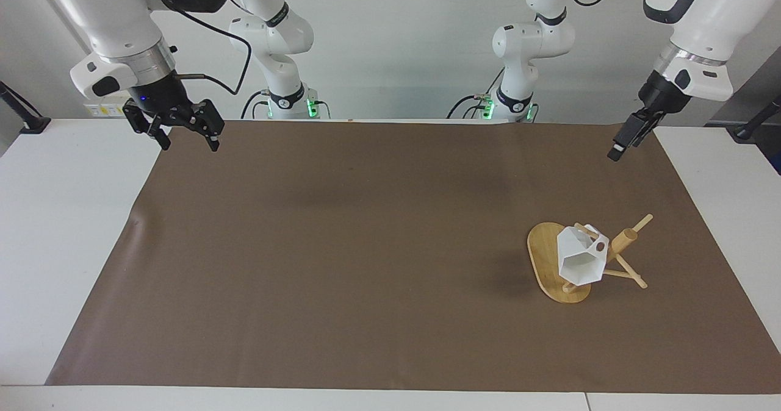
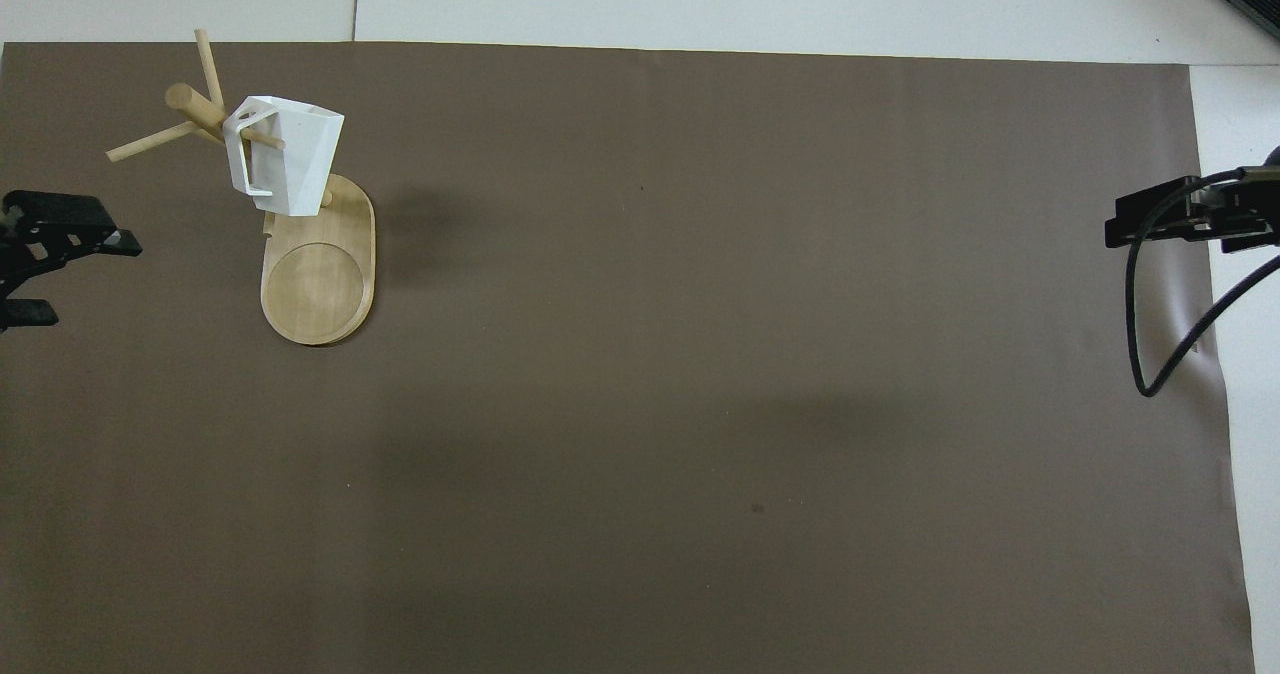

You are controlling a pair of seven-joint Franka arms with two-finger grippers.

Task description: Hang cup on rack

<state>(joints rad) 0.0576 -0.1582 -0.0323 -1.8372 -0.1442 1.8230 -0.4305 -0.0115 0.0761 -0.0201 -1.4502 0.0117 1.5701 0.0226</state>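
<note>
Your cup (image 1: 581,263) hangs by its handle on a rack (image 1: 564,264) peg, toward the left arm's end of the worktop (image 1: 366,246) | left hand (image 1: 623,142) raised, spread: cannot tell | right hand (image 1: 183,132) waits, fingers wide, empty

Cup (image 1: 581,261) on rack (image 1: 552,269), left-arm end.

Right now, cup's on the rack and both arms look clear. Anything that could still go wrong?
1. The cup hangs by its handle on one thin peg of the rack, body tilted out over the base; a bump could slide it off.
2. The left tool is up over the mat's edge at the rack's end of the table, so a careless sweep might clip the pegs.
3. The right tool waits open at the mat's corner near its arm; low risk.
</note>
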